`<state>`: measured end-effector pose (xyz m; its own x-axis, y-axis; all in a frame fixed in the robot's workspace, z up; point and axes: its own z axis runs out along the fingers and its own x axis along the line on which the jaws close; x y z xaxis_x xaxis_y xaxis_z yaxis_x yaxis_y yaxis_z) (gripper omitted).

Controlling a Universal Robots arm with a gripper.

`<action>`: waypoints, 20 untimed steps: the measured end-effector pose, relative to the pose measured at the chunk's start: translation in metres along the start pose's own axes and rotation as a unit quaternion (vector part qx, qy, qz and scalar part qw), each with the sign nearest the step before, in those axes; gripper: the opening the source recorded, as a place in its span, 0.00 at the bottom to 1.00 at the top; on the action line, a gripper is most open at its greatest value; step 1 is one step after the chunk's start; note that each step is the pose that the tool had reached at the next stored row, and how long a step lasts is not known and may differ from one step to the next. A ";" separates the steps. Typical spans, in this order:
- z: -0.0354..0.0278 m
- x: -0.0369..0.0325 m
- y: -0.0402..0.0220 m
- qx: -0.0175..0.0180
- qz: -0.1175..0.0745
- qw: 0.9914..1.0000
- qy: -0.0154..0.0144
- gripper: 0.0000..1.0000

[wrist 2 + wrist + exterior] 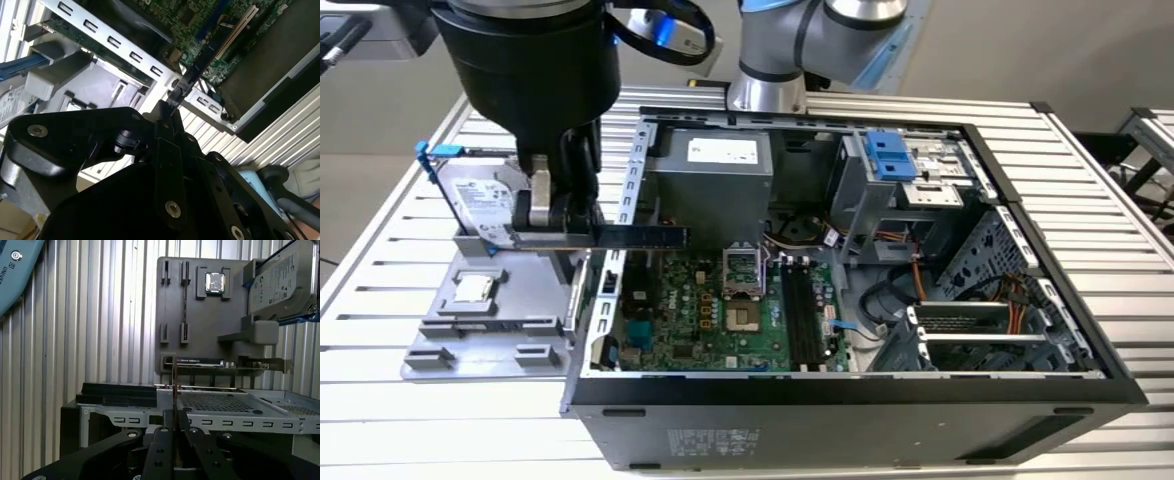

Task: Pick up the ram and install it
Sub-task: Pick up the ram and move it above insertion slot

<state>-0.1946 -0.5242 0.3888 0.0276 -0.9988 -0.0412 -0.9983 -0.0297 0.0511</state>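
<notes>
My gripper (558, 222) is shut on the ram (640, 236), a thin dark-blue stick held level and on edge. The stick pokes out over the left wall of the open computer case (607, 300) in the exterior view. In the second wrist view the ram (205, 60) runs from the fingertips (170, 102) out over the green motherboard (200, 20). The first wrist view shows the ram (175, 385) edge-on, rising from the closed gripper (175, 426) above the case wall. The black memory slots (803, 315) lie on the motherboard (700, 315), further to the exterior view's right.
A grey parts holder (480, 335) stands beside the case on the slatted table (374, 300). It carries a silver hard drive (487, 205) on edge and a square processor chip (476, 289). A dark card (200, 361) lies in the holder. Case walls, cables and a drive cage (907, 170) crowd the interior.
</notes>
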 end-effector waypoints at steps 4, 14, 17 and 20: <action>-0.0003 0.0002 -0.0072 0.000 0.000 1.000 0.000 0.00; -0.0019 0.0010 -0.0370 0.000 0.000 1.000 0.000 0.00; -0.0025 0.0013 -0.0484 0.000 0.000 1.000 0.000 0.00; -0.0031 0.0017 -0.0617 0.000 0.000 1.000 0.000 0.00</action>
<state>-0.1328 -0.5242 0.3887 0.0277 -0.9988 -0.0412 -0.9983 -0.0297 0.0511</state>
